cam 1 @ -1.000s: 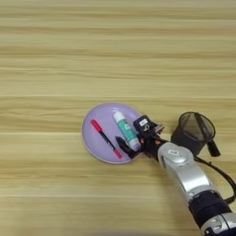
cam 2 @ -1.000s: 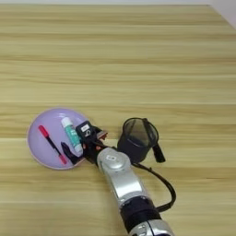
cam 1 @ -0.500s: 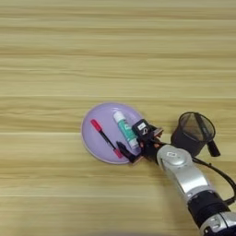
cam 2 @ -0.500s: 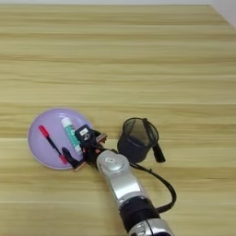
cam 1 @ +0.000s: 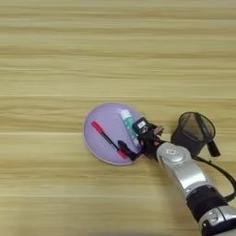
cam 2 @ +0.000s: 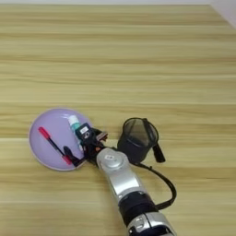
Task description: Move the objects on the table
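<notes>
- Where the broad light wooden table with lengthwise tan grain stripes (cam 1: pixel 69 55) spreads, my silver right forearm (cam 1: pixel 184 171) reaches in from the lower right.
- The round lilac plate (cam 1: pixel 99 133) holds a red-capped pen (cam 1: pixel 107 139).
- The small black wire-mesh cup (cam 1: pixel 193 133) stands upright just right of my arm (off the plate).
- My black two-fingered gripper (cam 1: pixel 134 144) is spread wide over the plate's right edge.
- The short white tube with a green label (cam 1: pixel 127 126) lies on the plate between my fingers, not clasped.
</notes>
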Robot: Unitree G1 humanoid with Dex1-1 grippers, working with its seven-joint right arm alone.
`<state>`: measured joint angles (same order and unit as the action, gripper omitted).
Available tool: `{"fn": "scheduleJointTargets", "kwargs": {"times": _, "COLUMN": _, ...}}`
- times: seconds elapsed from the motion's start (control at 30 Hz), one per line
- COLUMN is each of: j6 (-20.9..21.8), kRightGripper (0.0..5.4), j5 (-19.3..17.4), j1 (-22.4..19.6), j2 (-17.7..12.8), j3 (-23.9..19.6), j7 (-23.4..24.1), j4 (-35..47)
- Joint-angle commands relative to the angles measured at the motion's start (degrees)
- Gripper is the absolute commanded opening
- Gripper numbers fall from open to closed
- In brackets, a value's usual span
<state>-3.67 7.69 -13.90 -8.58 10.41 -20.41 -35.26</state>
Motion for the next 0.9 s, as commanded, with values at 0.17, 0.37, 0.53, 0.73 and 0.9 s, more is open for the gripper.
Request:
{"fn": "scheduleJointTargets", "kwargs": {"times": 0.17, "j6": 1.3, "kRightGripper": 5.36, "j5": -0.2, "j1": -3.7, "j2": -0.7, "j3": -1.0, "j7": 0.6, "j4": 0.7}}
{"fn": "scheduleJointTargets", "kwargs": {"times": 0.37, "j6": 1.4, "kRightGripper": 4.67, "j5": -0.2, "j1": -3.7, "j2": -0.7, "j3": -0.9, "j7": 0.5, "j4": 0.7}}
{"fn": "scheduleJointTargets", "kwargs": {"times": 0.53, "j6": 1.6, "kRightGripper": 4.13, "j5": -0.1, "j1": -3.6, "j2": -0.7, "j3": -0.9, "j7": 0.5, "j4": 0.8}}
{"fn": "scheduleJointTargets", "kwargs": {"times": 0.73, "j6": 1.6, "kRightGripper": 3.53, "j5": -0.1, "j1": -3.4, "j2": -0.7, "j3": -0.9, "j7": 0.5, "j4": 1.1}}
{"fn": "scheduleJointTargets", "kwargs": {"times": 0.9, "j6": 1.5, "kRightGripper": 3.04, "j5": -0.1, "j1": -3.3, "j2": -0.7, "j3": -0.9, "j7": 0.5, "j4": 1.3}}
